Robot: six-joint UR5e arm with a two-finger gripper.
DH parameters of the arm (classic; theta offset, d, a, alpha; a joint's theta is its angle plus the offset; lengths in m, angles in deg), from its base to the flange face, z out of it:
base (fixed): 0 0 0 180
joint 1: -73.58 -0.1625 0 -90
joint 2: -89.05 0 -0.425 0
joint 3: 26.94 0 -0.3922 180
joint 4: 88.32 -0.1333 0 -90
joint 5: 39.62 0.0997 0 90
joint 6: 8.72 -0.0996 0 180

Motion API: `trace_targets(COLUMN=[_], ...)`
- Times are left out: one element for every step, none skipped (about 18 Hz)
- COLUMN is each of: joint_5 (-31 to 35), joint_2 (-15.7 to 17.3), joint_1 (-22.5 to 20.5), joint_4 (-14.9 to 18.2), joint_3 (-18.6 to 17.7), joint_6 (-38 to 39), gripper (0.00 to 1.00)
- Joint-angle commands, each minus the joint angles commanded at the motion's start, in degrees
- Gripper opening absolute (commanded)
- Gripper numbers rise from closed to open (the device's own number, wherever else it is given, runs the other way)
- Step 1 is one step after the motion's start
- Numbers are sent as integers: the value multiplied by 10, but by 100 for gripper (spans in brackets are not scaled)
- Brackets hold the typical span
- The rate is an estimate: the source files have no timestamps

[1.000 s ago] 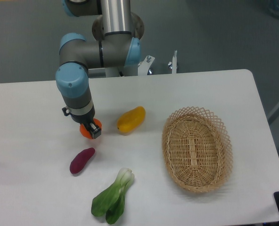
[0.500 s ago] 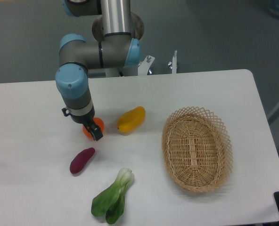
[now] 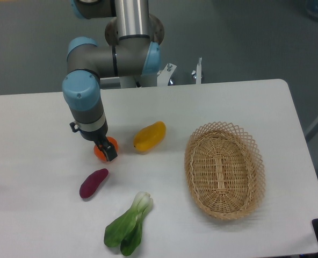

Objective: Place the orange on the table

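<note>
The orange [image 3: 99,152] is a small round orange-red fruit resting on the white table [image 3: 35,129], left of the middle. My gripper [image 3: 105,149] reaches down over it, and the orange sits below the fingers. One dark finger [image 3: 110,153] shows in front of the fruit and the other is hidden behind it. The jaws look slightly spread above the orange. The blue-grey wrist [image 3: 86,105] stands just above.
A yellow-orange mango-like fruit [image 3: 149,136] lies just right of the orange. A purple sweet potato [image 3: 93,183] and a green bok choy [image 3: 129,224] lie nearer the front. An oval wicker basket [image 3: 224,170] stands at the right.
The front finger has shifted a little to the right, away from the orange's middle. The wrist has edged slightly up and left. The orange has shifted slightly right and toward the front on the table.
</note>
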Motion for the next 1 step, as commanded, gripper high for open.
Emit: trace_targets(joint_5=[0], joint_2=[0], joint_1=[0], joint_4=[0], joint_3=[0], joint_6=[0], gripper=[100])
